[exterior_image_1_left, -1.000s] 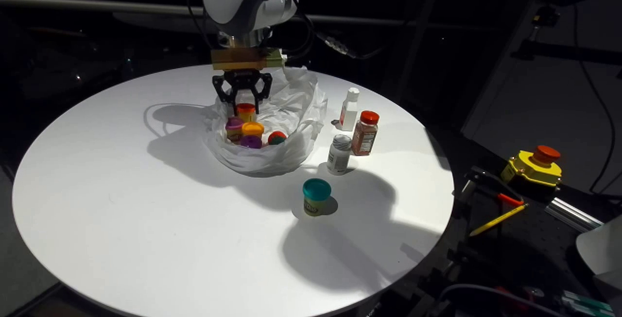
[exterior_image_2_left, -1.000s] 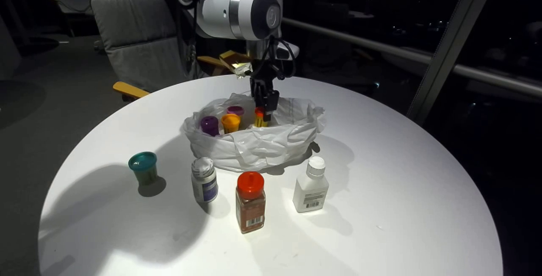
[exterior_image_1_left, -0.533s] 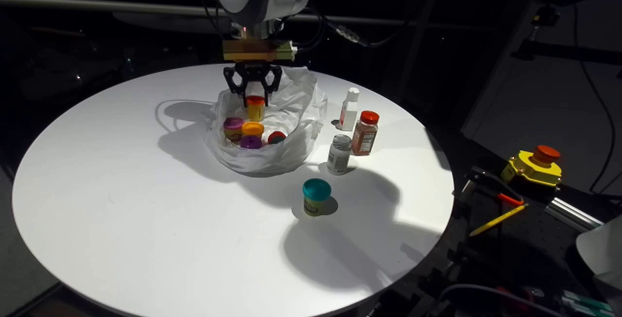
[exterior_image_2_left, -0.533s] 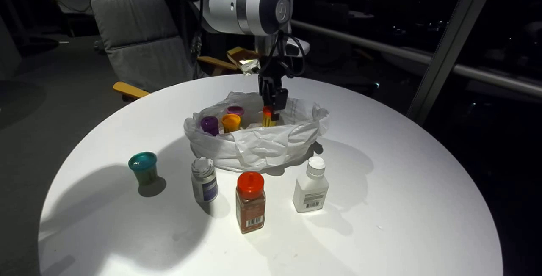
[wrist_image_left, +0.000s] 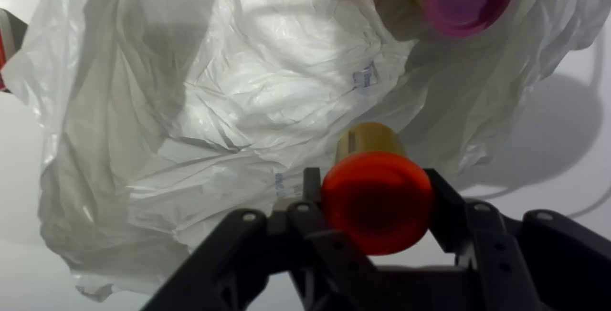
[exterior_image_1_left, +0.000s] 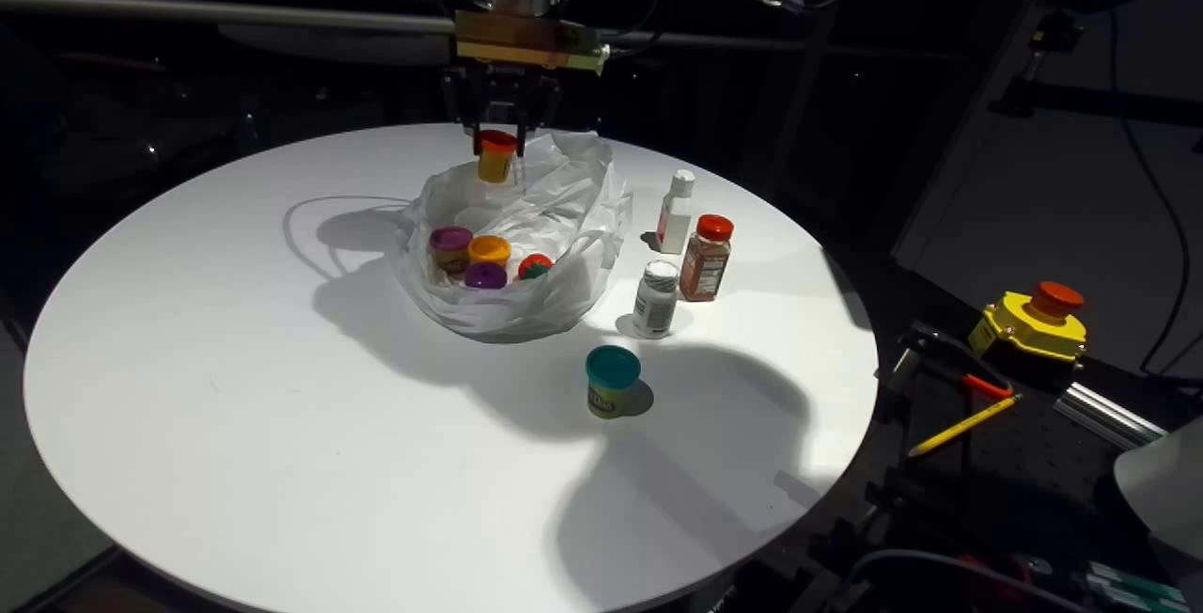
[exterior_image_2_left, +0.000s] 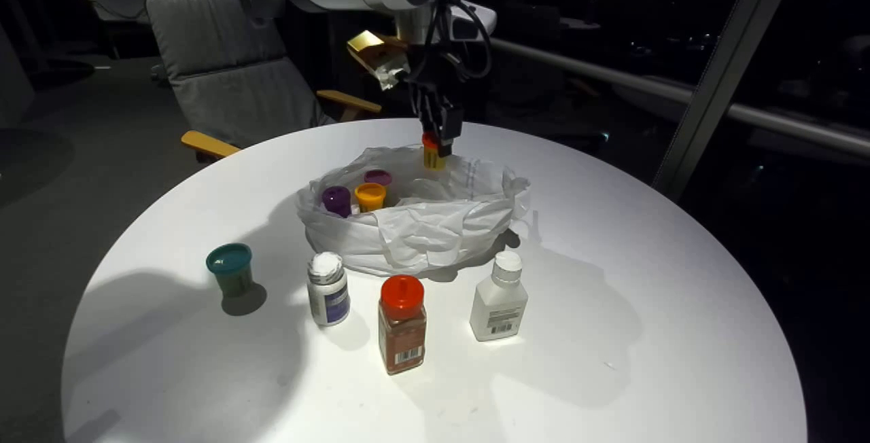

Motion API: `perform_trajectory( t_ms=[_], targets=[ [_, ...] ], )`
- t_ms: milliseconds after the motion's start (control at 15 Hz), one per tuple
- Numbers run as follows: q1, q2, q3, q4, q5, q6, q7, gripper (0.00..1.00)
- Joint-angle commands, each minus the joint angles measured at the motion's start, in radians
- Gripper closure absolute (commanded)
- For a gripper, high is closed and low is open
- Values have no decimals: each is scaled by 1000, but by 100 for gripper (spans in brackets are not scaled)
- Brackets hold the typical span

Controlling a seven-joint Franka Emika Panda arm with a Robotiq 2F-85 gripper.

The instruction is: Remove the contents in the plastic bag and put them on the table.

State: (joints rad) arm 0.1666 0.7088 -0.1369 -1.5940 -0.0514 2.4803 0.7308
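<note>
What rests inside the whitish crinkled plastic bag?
Round purple-lidded pot, magenta-lidded pot, orange-lidded pot and round red-and-green thing. The bag covers some lower parts; anything underneath is hidden.

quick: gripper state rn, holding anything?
Gripper: closed, holding the red-lidded yellow pot.

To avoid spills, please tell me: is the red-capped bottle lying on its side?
No, in an exterior view the red-capped bottle stands upright on the table.
</note>
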Motion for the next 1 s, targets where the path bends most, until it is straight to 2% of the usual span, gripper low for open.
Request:
perform_trajectory(
  t_ms=[0,267,600,800,933],
  targets=[
    [79,-169,-12,-246,-95,135,-49,71],
    [182,-311,-16,-454,-234,192,-45,71],
    [306,-458,35,-638,-414,131,28,71],
    [354,-541,119,-727,-502,71,115,71],
    [360,-521,188,-728,-531,53,185,71]
  ],
)
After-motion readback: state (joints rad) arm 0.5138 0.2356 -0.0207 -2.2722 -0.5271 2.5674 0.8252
